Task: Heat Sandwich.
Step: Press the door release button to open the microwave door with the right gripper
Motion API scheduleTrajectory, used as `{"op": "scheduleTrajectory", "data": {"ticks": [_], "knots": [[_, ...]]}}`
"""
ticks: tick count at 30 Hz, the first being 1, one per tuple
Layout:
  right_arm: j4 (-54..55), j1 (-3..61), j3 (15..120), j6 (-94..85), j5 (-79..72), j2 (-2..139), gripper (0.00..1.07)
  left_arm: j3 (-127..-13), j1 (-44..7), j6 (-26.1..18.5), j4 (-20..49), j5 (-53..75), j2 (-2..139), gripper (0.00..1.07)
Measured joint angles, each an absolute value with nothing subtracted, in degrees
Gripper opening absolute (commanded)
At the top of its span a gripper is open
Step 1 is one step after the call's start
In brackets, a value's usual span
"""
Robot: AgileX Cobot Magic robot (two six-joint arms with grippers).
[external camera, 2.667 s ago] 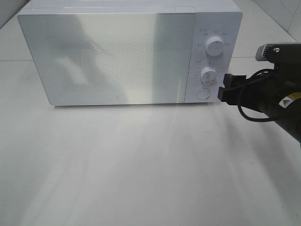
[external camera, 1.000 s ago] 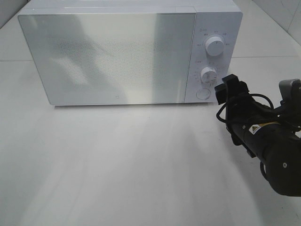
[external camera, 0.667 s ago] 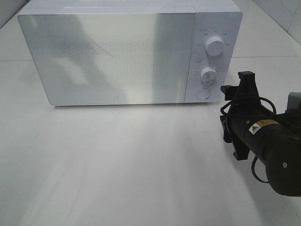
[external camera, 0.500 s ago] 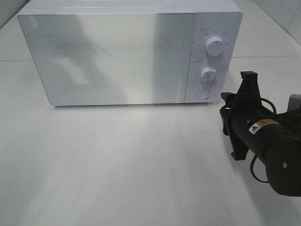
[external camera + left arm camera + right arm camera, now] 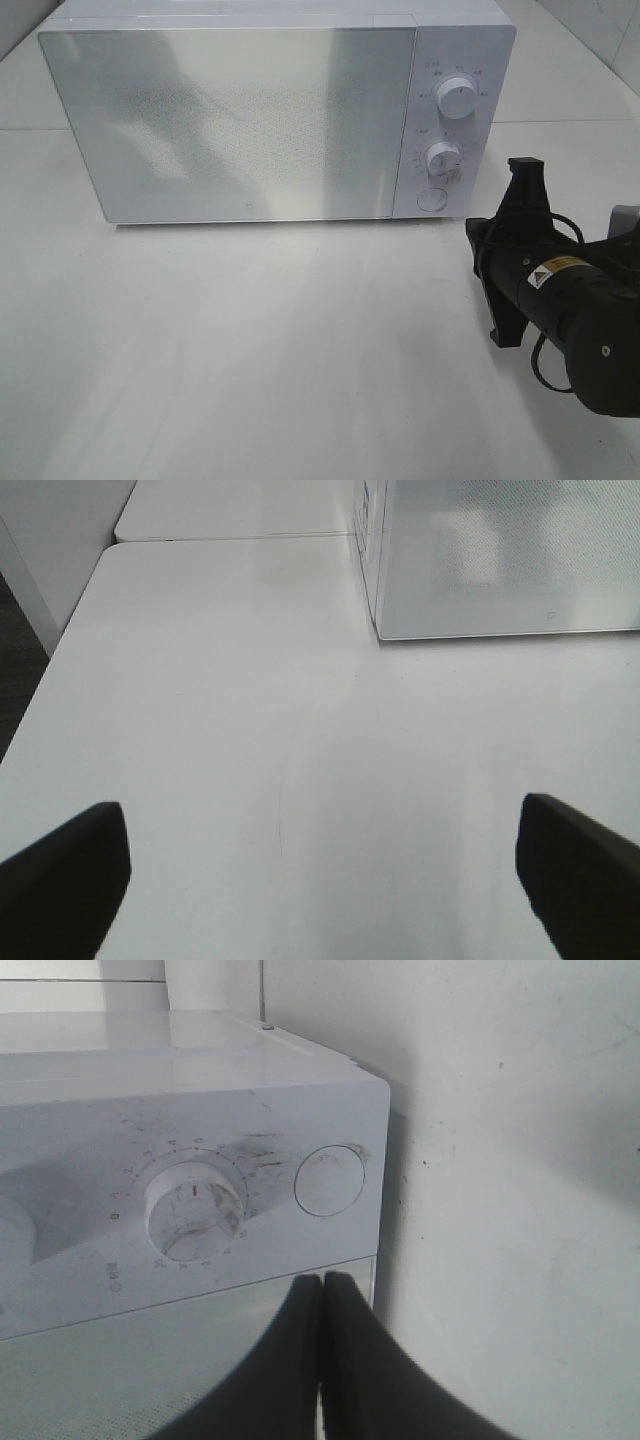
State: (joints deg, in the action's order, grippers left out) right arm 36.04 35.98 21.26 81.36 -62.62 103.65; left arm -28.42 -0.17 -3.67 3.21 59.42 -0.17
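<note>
Microwave (image 5: 280, 110), just ahead of right claw (image 5: 322, 1280): white glossy plastic casing. Door (image 5: 200, 140): silvery, mirror-like, finely dotted. Dials (image 5: 456, 100): white plastic, smudged. Desk (image 5: 250, 350): white, smooth, faint sheen. Claw: black, matt.

Camera positions: three views, one microwave.
Exterior high: mounted above and in front, looking down on the microwave (image 5: 250, 110) door and control panel, the table (image 5: 250, 350) before it and the right arm (image 5: 570, 310) at the view's right edge; middle distance. Left wrist: low over the table, facing along it past the left gripper (image 5: 320, 825) toward a lower corner of the microwave's door side; well apart from it. Right wrist: very near the control panel, rolled a quarter turn, looking past the right gripper (image 5: 322, 1285) at the lower dial (image 5: 195, 1210) and round button (image 5: 330, 1180). Shared: all three hold microwave and table; dial and button also appear in the exterior view.
</note>
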Motion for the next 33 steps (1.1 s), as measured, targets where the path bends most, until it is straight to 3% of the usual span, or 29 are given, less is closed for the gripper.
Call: {"op": "scheduleTrajectory", "data": {"ticks": [9, 17, 33], "knots": [[35.1, 35.5, 21.6, 81.6, -59.1, 103.6, 0.0, -28.4, -0.2, -3.7, 3.2, 59.4, -0.2, 1.01], [27.4, 29.6, 26.1, 81.9, -51.7, 103.7, 0.0, -28.4, -0.2, -3.7, 3.2, 59.4, -0.2, 1.01], [20.8, 24.5, 33.9, 81.9, -48.2, 110.1, 0.0, -28.4, -0.2, -3.7, 3.2, 59.4, -0.2, 1.01]]}}
